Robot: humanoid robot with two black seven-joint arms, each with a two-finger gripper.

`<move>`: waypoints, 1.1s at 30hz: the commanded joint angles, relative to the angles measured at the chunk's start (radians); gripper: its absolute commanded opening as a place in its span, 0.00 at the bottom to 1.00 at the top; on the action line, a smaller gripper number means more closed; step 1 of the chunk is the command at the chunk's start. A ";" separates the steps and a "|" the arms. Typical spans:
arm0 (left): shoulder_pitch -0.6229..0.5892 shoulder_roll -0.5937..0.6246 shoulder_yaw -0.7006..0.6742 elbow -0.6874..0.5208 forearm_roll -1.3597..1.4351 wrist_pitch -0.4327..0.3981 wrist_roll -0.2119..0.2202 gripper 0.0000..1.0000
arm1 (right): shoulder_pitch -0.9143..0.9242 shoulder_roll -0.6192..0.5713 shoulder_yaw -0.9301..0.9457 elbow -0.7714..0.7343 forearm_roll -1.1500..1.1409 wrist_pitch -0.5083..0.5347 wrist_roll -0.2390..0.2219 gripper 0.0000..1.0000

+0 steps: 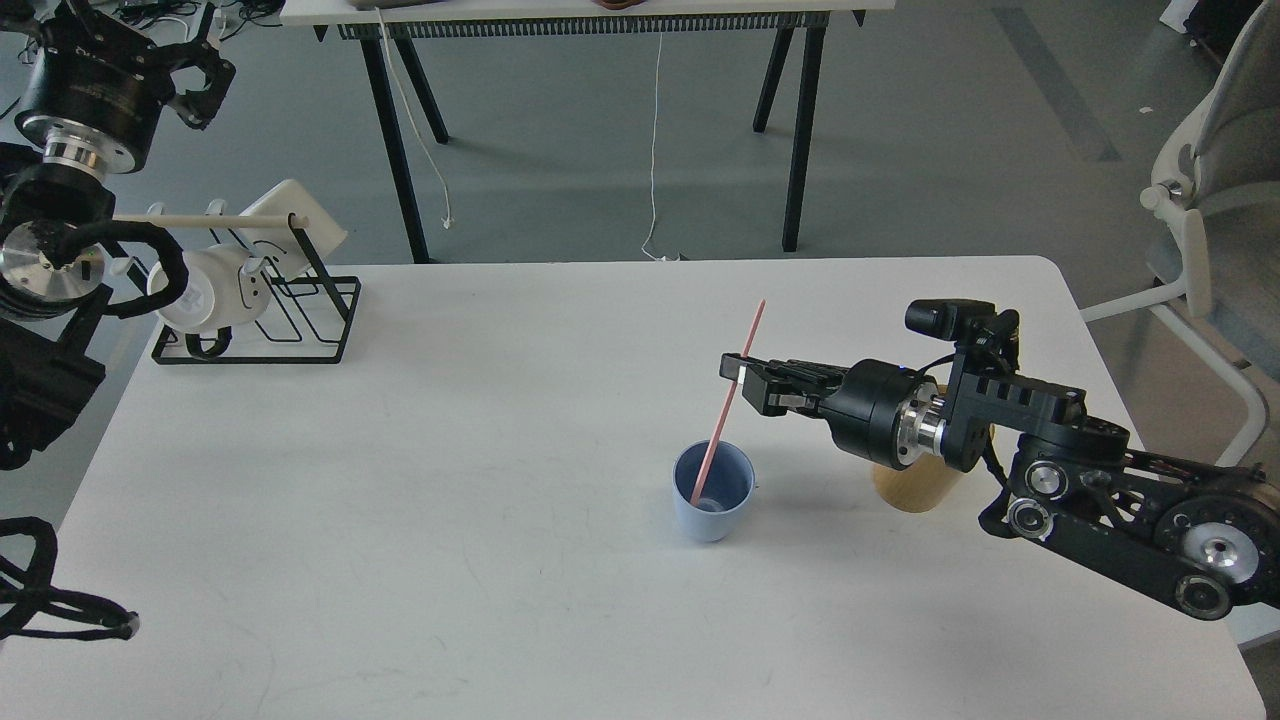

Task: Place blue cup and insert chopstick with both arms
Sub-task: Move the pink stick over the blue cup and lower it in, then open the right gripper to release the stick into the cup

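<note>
The pale blue cup stands upright on the white table, right of centre. The pink chopstick leans steeply with its lower end inside the cup, its top pointing up and to the right. My right gripper comes in from the right, level above the table, and is shut on the chopstick around its upper third. My left gripper is raised at the top left, far from the cup, with its fingers spread and nothing in them.
A tan cylindrical holder stands right of the cup, mostly hidden behind my right arm. A black wire rack with a pale wooden rod and white cups sits at the table's back left. A chair stands at the right.
</note>
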 commanded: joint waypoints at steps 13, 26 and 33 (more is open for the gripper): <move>0.001 0.001 0.000 0.000 0.000 0.000 0.000 0.99 | -0.020 -0.026 0.032 0.009 0.013 0.000 0.004 0.62; 0.001 0.006 -0.002 0.000 -0.002 0.000 0.000 0.99 | -0.019 -0.017 0.003 0.003 -0.002 0.000 0.003 0.07; 0.001 0.004 -0.002 0.000 -0.002 0.000 0.000 0.99 | -0.019 -0.018 0.000 0.003 -0.004 0.000 0.001 0.01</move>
